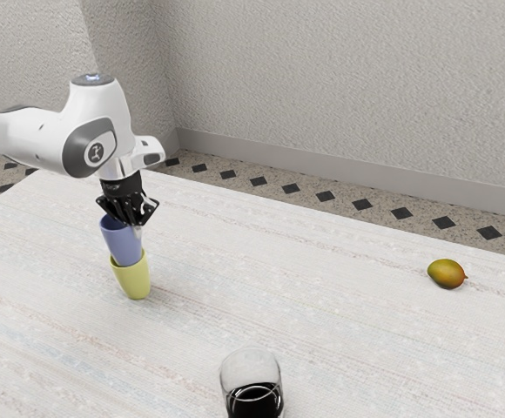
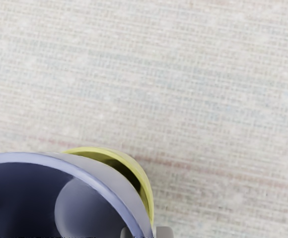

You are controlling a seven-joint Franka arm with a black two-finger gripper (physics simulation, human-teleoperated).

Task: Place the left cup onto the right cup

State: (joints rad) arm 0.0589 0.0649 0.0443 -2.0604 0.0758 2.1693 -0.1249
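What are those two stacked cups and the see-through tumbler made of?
The blue cup looks like matte plastic or ceramic: opaque, soft sheen. The yellow cup looks the same. The tumbler is probably glass: clear, bright reflections, dark contents.

Lower part of the blue cup (image 1: 120, 242) hidden inside the yellow cup (image 1: 132, 279), dark glass (image 1: 252, 381) cut off by the exterior view's lower edge, contents perhaps liquid

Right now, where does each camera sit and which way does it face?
Exterior view: beside the arm, looking across the table toward the wall; shows the white arm and the claw gripping the blue cup by its rim.
Wrist view: above the claw, looking down into the blue cup, the yellow cup showing beside it.
Shared: blue cup nested in yellow cup, and the table.
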